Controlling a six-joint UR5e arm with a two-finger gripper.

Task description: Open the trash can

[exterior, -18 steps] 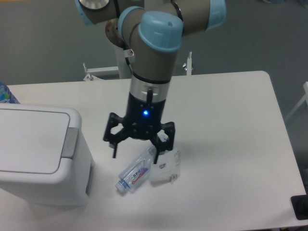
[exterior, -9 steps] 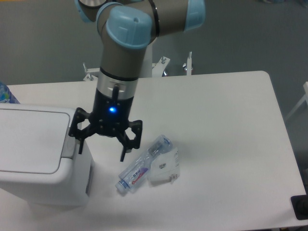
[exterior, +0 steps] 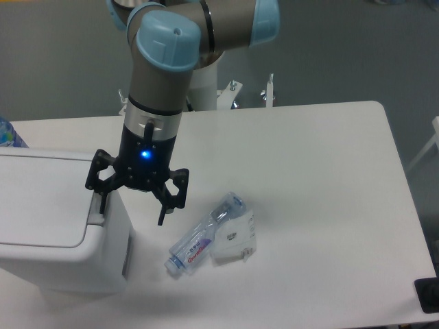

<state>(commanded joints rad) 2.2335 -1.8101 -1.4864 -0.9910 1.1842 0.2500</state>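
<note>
Tool: we see the tool (exterior: 132, 209) spread wide, nothing between its fingers, blue light lit on its body.
Change: since the earlier frames we find it has moved toward 9 o'clock, off the bottle and onto the bin's edge.
Trash can: the trash can (exterior: 51, 226) sits at the bench's 9 o'clock side, lid shut.
Contact: one finger (exterior: 101, 203) hangs over the grey tab; we cannot tell whether it touches.
Bottle: the clear bottle (exterior: 203, 234) lies on the bench (exterior: 322, 205), at 4 o'clock from the tool.
</note>
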